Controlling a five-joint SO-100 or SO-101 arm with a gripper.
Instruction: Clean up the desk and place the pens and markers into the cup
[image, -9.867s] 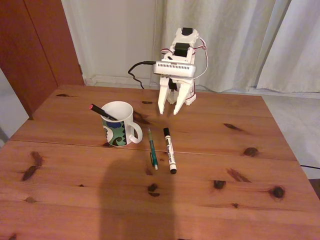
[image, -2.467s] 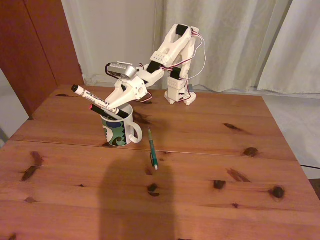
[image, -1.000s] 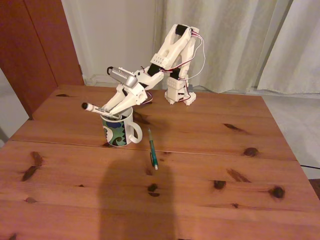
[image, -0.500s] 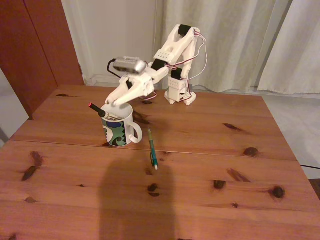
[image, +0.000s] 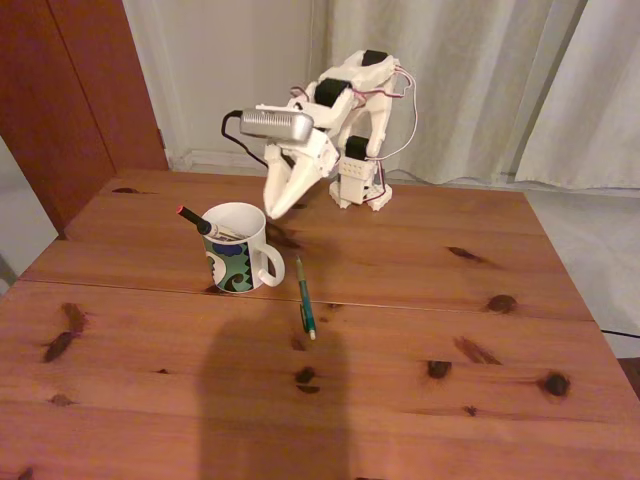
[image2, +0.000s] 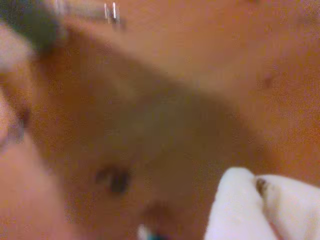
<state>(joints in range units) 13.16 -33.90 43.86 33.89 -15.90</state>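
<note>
Noted black pen (image: 197, 222) in mug (image: 238, 250); teal-green pen (image: 305, 298) left on counter (image: 420, 300). Pincer (image: 274, 211) empty, fully shut, above.

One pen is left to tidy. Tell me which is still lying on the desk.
The teal-green pen, flat on the desk right of the cup; the others stand inside the cup.

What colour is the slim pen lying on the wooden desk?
Teal-green, clearest in the fixed view: the slim teal-green pen beside the white patterned mug.
</note>
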